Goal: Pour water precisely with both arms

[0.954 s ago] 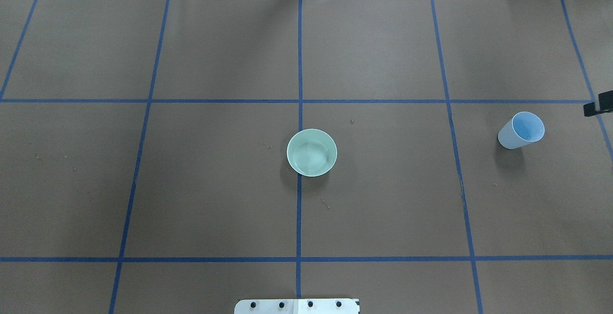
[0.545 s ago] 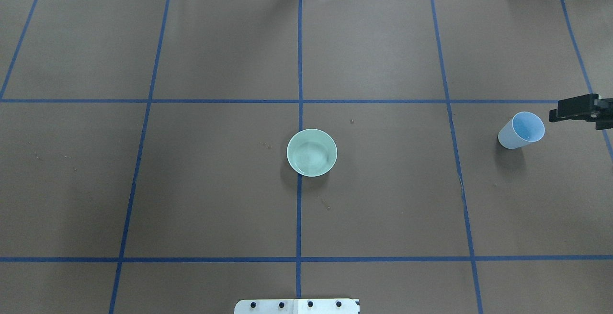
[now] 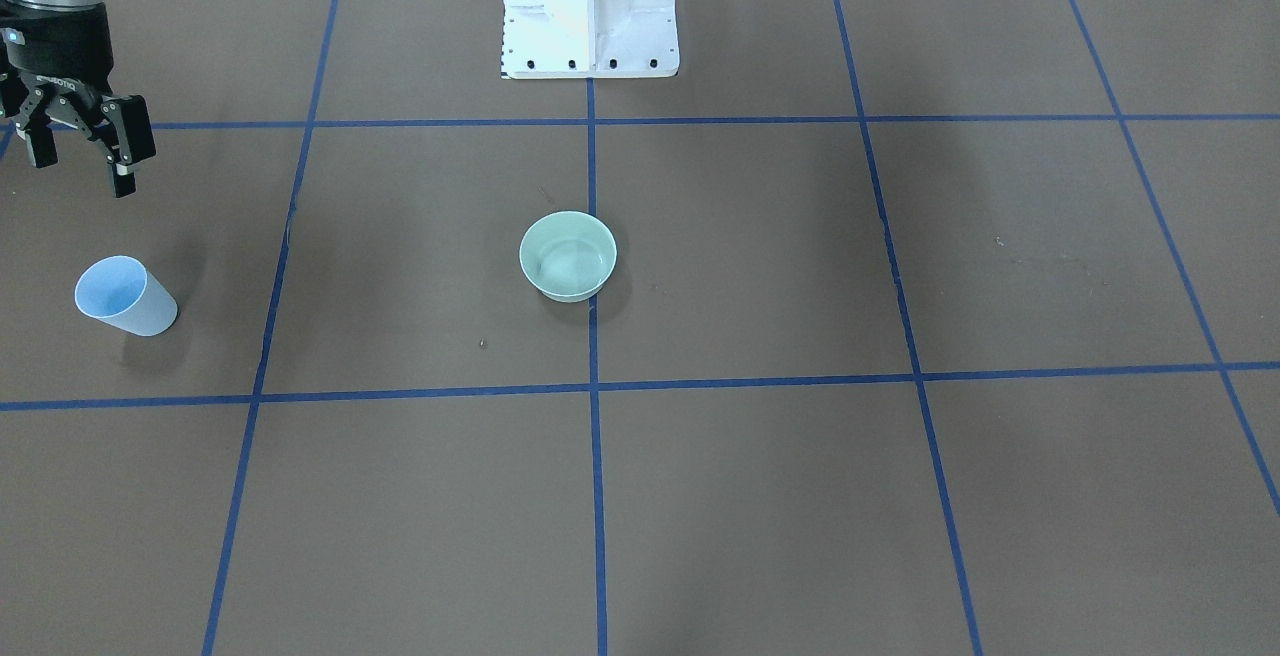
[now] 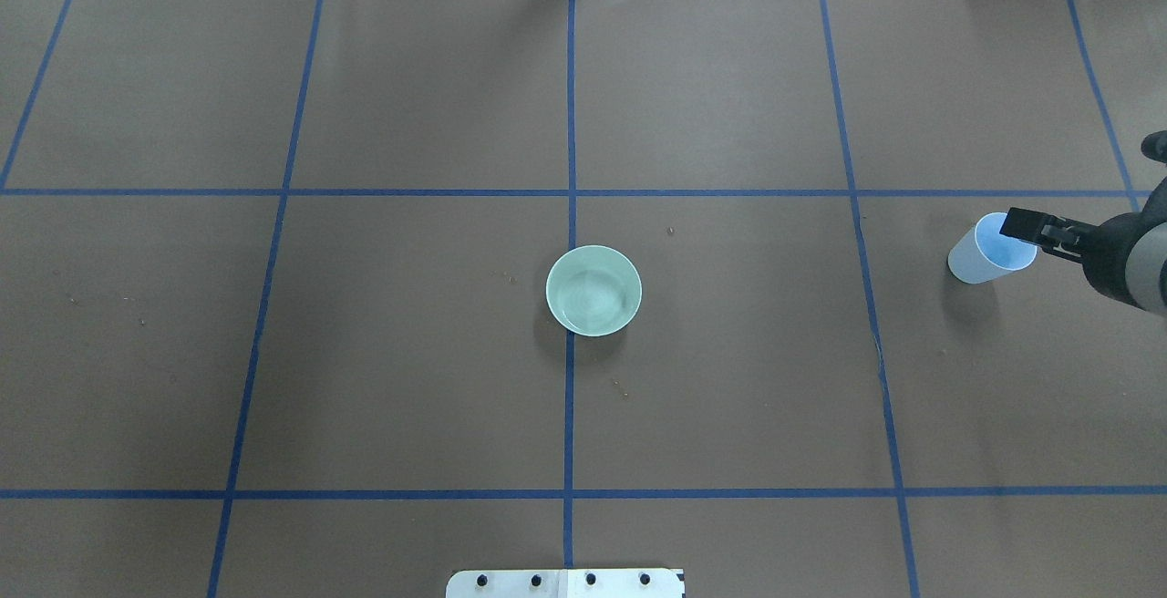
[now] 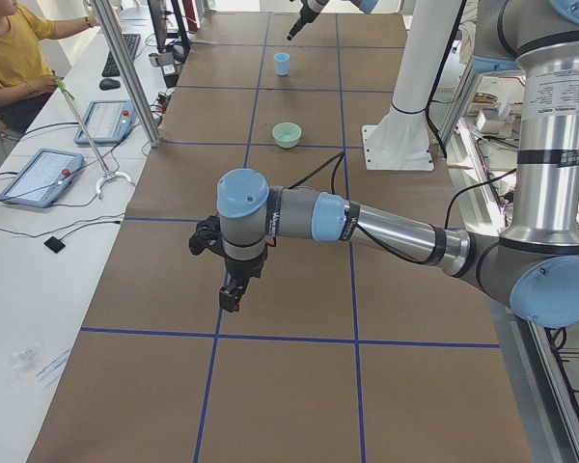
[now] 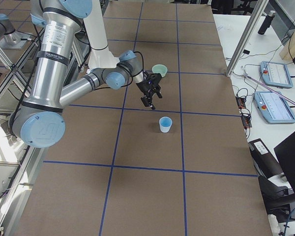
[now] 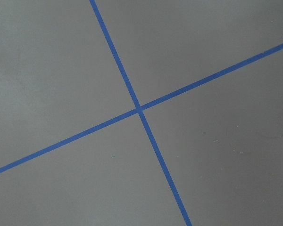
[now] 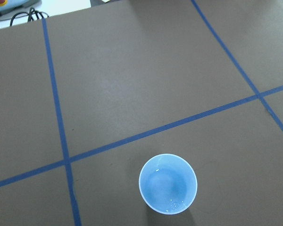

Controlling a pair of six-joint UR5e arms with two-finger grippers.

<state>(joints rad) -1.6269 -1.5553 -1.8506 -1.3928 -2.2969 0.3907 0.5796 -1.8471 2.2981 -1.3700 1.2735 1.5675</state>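
Fingers spread wide and empty, the right end effector (image 3: 82, 171) hangs above and just robot-side of the upright blue cup (image 3: 125, 296), whose water (image 8: 170, 187) sits far out on the desk's (image 3: 800, 486) right, well apart from the green bowl (image 3: 567, 256).

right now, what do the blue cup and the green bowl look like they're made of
Blue cup: probably thin plastic, matte and slightly translucent; its outer wall looks paler than the blue inside.
Green bowl: glazed ceramic or hard plastic; smooth, evenly pale green, with a faint sheen inside. The look alone doesn't settle which.
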